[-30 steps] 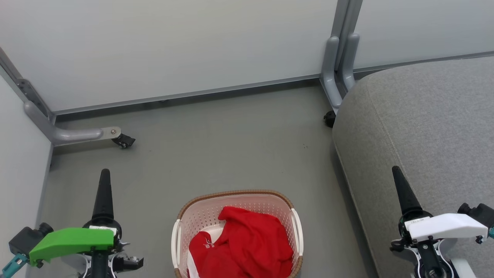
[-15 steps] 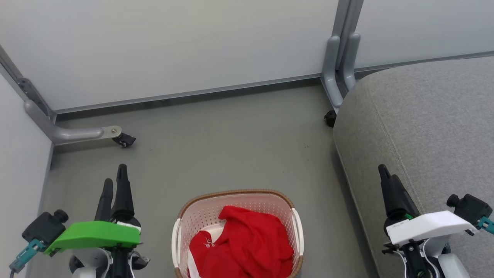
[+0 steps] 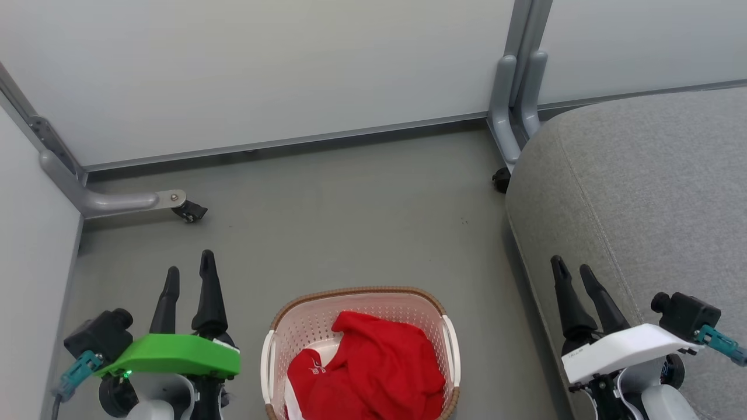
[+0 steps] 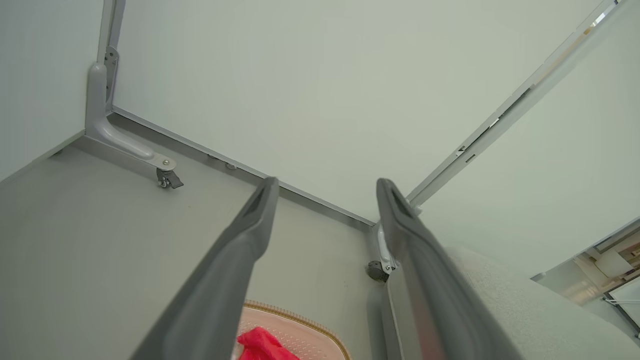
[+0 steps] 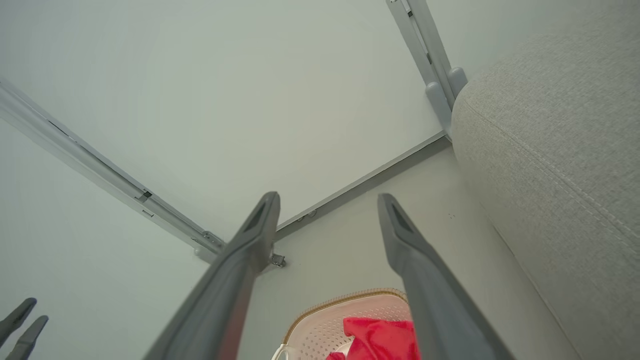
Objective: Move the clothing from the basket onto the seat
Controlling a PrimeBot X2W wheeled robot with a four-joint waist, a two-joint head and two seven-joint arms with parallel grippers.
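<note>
One item of red clothing bunched inside basket on floor, seat close alongside. Left gripper and right gripper flanking basket, fingers spread wide, empty. Risk: shallow pinch slipping off soft fabric, or fingers snagging basket.

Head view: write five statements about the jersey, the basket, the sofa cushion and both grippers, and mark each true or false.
1. The red jersey lies inside the basket. True.
2. The left gripper is shut on the jersey. False: its fingers stand apart beside the basket, holding nothing.
3. The sofa cushion is on the robot's right of the basket. True.
4. The right gripper is shut. False: it is open and empty, at the cushion's near edge.
5. The basket sits on the sofa cushion. False: it stands on the floor.
</note>
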